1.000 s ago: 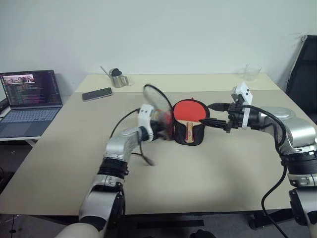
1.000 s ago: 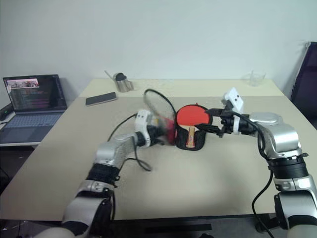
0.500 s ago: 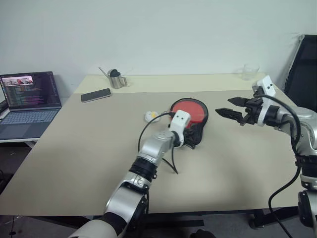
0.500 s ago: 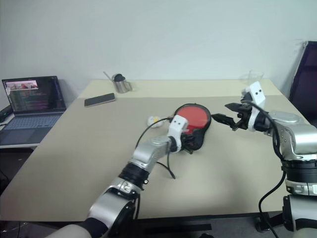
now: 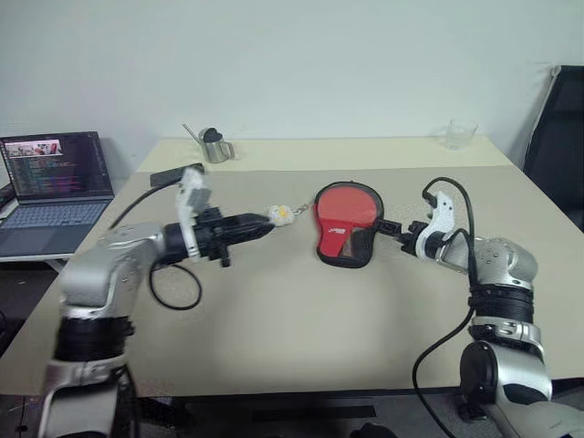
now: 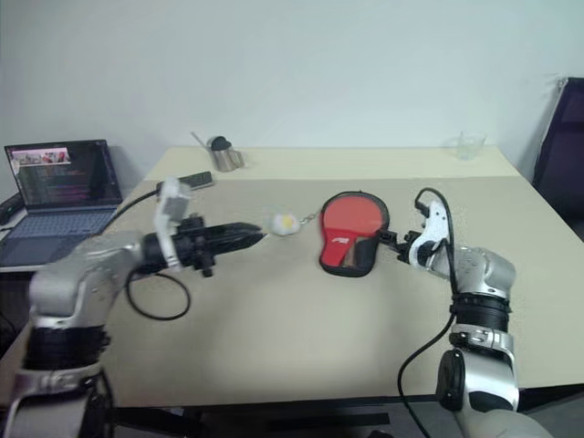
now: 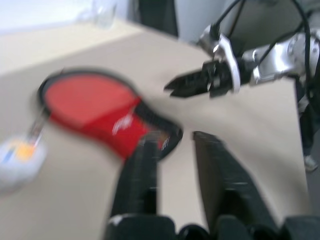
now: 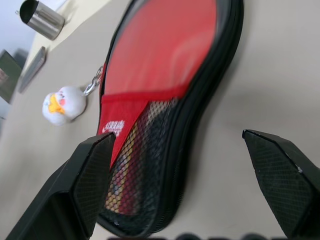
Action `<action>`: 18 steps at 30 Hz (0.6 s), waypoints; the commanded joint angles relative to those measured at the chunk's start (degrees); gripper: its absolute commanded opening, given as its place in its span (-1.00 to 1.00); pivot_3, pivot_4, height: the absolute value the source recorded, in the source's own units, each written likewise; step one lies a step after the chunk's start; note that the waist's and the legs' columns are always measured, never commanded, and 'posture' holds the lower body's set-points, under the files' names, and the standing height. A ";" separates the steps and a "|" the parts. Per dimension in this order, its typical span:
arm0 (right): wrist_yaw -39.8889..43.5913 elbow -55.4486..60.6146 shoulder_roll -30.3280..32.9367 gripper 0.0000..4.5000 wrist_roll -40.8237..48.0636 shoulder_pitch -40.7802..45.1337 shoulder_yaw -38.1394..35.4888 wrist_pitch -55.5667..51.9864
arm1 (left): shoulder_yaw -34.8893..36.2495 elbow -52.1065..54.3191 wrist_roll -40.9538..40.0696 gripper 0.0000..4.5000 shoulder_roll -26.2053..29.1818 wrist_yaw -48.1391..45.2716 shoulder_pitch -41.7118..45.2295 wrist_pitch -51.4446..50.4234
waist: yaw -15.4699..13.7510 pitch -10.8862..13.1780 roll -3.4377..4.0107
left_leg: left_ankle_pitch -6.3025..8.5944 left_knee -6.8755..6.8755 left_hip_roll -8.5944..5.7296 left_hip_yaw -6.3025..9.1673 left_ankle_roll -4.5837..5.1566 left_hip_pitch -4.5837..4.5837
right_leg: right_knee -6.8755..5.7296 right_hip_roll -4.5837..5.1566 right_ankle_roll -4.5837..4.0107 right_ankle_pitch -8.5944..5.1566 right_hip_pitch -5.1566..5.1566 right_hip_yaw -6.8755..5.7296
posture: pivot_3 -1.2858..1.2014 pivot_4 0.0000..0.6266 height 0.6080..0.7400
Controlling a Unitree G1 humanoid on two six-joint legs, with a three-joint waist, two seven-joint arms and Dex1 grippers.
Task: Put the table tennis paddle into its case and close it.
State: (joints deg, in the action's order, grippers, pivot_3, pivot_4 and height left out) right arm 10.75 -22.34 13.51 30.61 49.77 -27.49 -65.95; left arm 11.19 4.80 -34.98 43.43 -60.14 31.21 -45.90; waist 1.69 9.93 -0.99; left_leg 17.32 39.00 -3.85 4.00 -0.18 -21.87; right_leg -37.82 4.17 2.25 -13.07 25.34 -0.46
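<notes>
The right claw (image 8: 185,192) stands wide open and empty, low beside the narrow end of the case (image 5: 345,222). The left claw (image 5: 265,225), fingers parted and holding nothing, hangs well off the case's other side, near the duck charm (image 5: 281,214). The case lies flat, red side up; I judge the paddle is inside. Risk: the zip may be undone, and a one-sided pull could slide the soft case.

Case (image 5: 344,222) mid-table (image 5: 301,319), charm (image 5: 281,214) just left, phone (image 5: 176,173) and cup (image 5: 214,146) behind-left.

Bare table (image 5: 301,310) surrounds the case (image 5: 345,224); only its charm (image 5: 280,214) lies beside it.
</notes>
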 commanded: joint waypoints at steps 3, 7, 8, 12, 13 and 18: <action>-4.07 -2.99 -1.92 1.00 4.82 3.02 -6.48 -1.31 | 5.26 7.99 -3.70 0.52 5.22 -1.13 -6.94 -0.73 | 0.11 0.00 0.00 | 0.00 0.00 0.01 0.00 0.01 0.01 | -0.01 0.00 0.00 0.00 -0.01 0.00 | 0.03 -0.52 1.00; -7.80 -7.34 -3.09 1.00 8.08 4.36 -11.92 -2.04 | 6.54 9.40 -4.11 0.98 6.63 0.37 -10.09 -0.50 | 0.08 0.00 0.00 | 0.00 0.00 0.02 -0.01 0.01 0.06 | -0.04 -0.01 -0.01 0.00 -0.04 0.00 | 0.03 -0.52 1.00; -8.20 -7.82 -3.14 1.00 8.34 4.37 -12.08 -2.02 | 6.66 9.71 -3.98 0.98 6.78 0.78 -10.61 -0.36 | 0.08 0.00 0.00 | 0.01 0.00 0.03 -0.01 0.01 0.07 | -0.05 -0.02 -0.01 0.00 -0.05 0.00 | 0.03 -0.52 1.00; -8.63 -8.47 -4.22 1.00 8.71 3.78 -11.07 -2.49 | 6.30 11.06 -1.96 0.98 7.05 3.54 -12.16 1.26 | 0.18 0.00 0.00 | 0.01 0.00 0.05 -0.04 0.03 0.07 | -0.06 -0.03 -0.02 0.00 -0.04 0.03 | 0.03 -0.52 1.00; -8.46 -8.17 -4.63 1.00 8.72 3.49 -10.46 -2.81 | 6.19 11.69 -2.05 0.98 7.38 3.22 -12.90 1.57 | 0.19 0.00 0.00 | 0.01 0.00 0.06 -0.04 0.03 0.07 | -0.07 -0.04 -0.02 0.00 -0.04 0.03 | 0.03 -0.52 1.00; -8.69 -6.77 -6.52 1.00 8.89 2.06 -9.25 -3.32 | 7.00 14.17 -3.66 0.98 8.04 3.42 -14.89 1.24 | 0.67 -0.02 0.02 | 0.02 -0.02 0.14 -0.10 0.04 0.11 | -0.07 -0.11 -0.02 0.01 -0.04 0.06 | 0.03 -0.52 1.00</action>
State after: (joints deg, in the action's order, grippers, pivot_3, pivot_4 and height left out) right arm 2.22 -30.43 7.82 37.96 52.23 -37.56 -68.41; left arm 15.76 16.47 -37.68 50.20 -56.89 16.31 -45.55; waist 2.36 9.92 -0.97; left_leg 17.34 38.98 -3.70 3.90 -0.15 -21.76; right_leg -37.90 4.05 2.23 -13.06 25.29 -0.41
